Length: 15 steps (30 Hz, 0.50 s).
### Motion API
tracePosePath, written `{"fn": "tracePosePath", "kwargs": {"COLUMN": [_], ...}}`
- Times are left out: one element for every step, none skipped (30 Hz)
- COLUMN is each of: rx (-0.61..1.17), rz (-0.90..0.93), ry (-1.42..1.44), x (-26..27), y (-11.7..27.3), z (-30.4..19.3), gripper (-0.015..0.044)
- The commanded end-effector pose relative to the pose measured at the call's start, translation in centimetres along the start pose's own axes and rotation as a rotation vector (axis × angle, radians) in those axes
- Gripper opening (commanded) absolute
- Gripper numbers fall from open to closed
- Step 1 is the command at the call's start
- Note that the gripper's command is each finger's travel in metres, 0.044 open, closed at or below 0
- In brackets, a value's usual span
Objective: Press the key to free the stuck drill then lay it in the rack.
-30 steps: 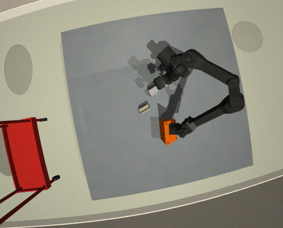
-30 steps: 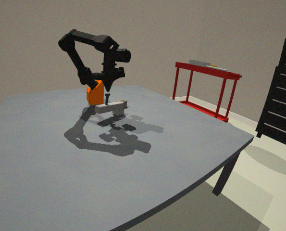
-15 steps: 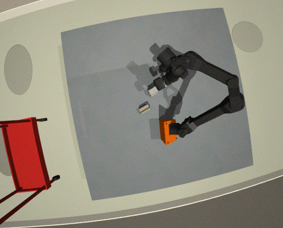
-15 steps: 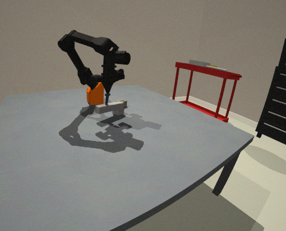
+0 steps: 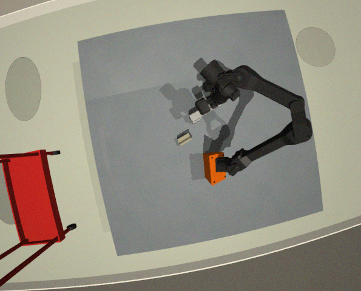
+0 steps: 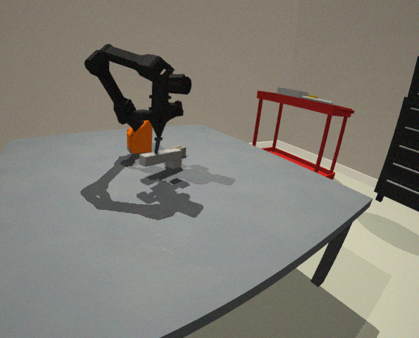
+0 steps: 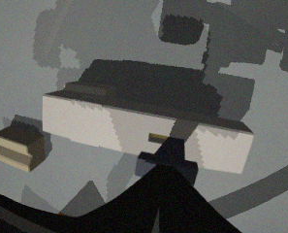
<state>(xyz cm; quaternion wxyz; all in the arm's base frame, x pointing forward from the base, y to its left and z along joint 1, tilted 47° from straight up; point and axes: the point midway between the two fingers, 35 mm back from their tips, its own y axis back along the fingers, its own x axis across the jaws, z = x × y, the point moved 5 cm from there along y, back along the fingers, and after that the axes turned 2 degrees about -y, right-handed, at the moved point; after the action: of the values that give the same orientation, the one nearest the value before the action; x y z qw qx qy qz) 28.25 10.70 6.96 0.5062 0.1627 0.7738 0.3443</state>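
A white block point(image 5: 195, 116) point(image 6: 148, 159) point(image 7: 80, 117) stands raised on a support. A dark blue piece with a wide head point(image 6: 157, 146) point(image 7: 176, 151), seemingly the key, stands upright in its top. A small gold sliver point(image 7: 156, 138) shows in a slot beside it; it may be part of the drill, which is otherwise hidden. My gripper point(image 6: 159, 136) point(image 7: 164, 173) is shut and empty, pointing down. Its tips meet the key's head in both views; I cannot tell how firmly they touch. The small beige grooved block point(image 5: 184, 138) point(image 6: 183, 150) point(image 7: 16, 151), seemingly the rack, is empty.
An orange box point(image 5: 209, 169) point(image 6: 141, 139) stands by the arm's base on the grey table point(image 5: 142, 203) point(image 6: 93, 262). A red cart point(image 5: 31, 197) point(image 6: 293, 101) and a black drawer cabinet point(image 6: 405, 145) stand beyond the table. The arm hides part of the white block from above.
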Motion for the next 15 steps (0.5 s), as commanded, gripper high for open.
{"fn": "tracePosePath", "kwargs": {"rx": [0.018, 0.018, 0.018, 0.018, 0.018, 0.018, 0.018, 0.018, 0.018, 0.018, 0.018, 0.018, 0.018, 0.018, 0.018], "rz": [-0.004, -0.004, -0.004, -0.004, -0.004, -0.004, -0.004, -0.004, -0.004, -0.004, -0.004, -0.004, -0.004, -0.004, -0.004], "ry": [0.000, 0.000, 0.000, 0.000, 0.000, 0.000, 0.000, 0.000, 0.000, 0.000, 0.000, 0.000, 0.000, 0.000, 0.000], "x": [-0.22, -0.24, -0.25, -0.26, -0.27, -0.29, -0.30, -0.32, -0.34, -0.35, -0.37, -0.38, -0.40, -0.41, -0.42], "y": [-0.75, -0.78, -0.80, -0.83, -0.86, -0.90, -0.92, -0.95, -0.98, -1.01, -1.04, -1.06, -1.09, -1.12, -1.15], "z": [-0.16, -0.17, -0.19, -0.21, -0.23, -0.25, -0.28, -0.31, -0.34, -0.37, -0.40, -0.44, -0.47, -0.50, -0.53], "gripper": [0.0000, 0.0000, 0.0000, 0.0000, 0.0000, 0.0000, 0.0000, 0.0000, 0.0000, 0.0000, 0.0000, 0.0000, 0.0000, 0.0000, 0.0000]}}
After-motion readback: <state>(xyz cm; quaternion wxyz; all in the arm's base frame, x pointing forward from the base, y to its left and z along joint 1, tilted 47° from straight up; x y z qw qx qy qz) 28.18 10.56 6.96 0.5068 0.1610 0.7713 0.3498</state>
